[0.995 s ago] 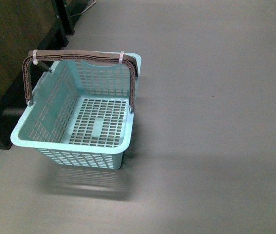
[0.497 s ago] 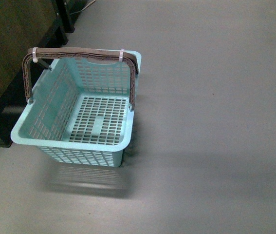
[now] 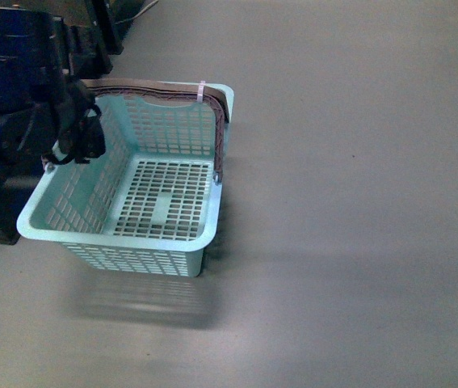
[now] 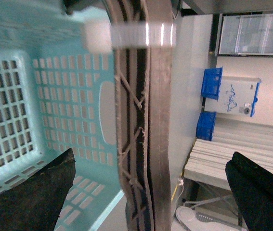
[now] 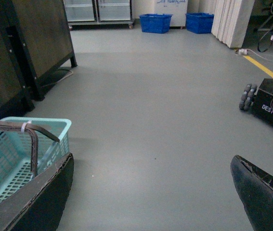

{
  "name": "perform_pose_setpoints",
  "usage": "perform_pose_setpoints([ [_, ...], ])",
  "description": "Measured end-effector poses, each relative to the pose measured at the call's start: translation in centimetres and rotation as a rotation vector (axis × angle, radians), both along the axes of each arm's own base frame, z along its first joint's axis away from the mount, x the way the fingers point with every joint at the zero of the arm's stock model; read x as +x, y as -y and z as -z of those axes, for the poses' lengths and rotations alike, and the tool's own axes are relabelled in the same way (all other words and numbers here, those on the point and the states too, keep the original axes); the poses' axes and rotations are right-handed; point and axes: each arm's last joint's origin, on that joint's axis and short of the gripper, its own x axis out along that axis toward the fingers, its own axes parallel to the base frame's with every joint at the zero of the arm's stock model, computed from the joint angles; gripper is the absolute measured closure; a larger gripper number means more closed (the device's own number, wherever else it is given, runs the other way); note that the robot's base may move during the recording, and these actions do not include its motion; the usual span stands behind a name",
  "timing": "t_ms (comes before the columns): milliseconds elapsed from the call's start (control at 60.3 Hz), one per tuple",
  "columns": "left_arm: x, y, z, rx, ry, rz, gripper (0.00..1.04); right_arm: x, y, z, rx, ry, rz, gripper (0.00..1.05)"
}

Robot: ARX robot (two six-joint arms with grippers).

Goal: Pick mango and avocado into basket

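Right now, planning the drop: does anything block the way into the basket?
The bound handles arch over the far side of the basket, with the left gripper at their end; the near opening looks free.

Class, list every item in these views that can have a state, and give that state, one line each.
basket: upright, empty.
basket handles: raised, bound together by a zip tie.
left end effector: open, fingers on either side of the handles.
right end effector: open, holding nothing.
mango, avocado: not in view.
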Motion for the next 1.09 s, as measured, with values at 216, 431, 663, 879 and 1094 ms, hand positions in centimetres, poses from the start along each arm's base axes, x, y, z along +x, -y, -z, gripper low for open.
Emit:
perform_pose_setpoints([
  [216,4.1,2.4,1.2,-0.022,0.059,0.046,0.09,0.0,0.0,0.0,0.0,0.0,0.0,0.09],
  [431,4.9,3.9,0.3,-0.037,0.114,0.079,0.35,0.0,0.0,0.0,0.0,0.0,0.0,0.09],
  [663,2.6,4.3,0.7,-0.033,0.077,0.094,0.72,0.0,0.0,0.0,0.0,0.0,0.0,0.09],
  [879,-0.4,5.0,-3.6,0.039,0.121,0.13,0.91,0.0,0.0,0.0,0.0,0.0,0.0,0.09],
  [1094,-6.0,5.6,-11.3,0.152,0.22,0.191,0.92,0.0,0.0,0.0,0.0,0.0,0.0,0.09],
])
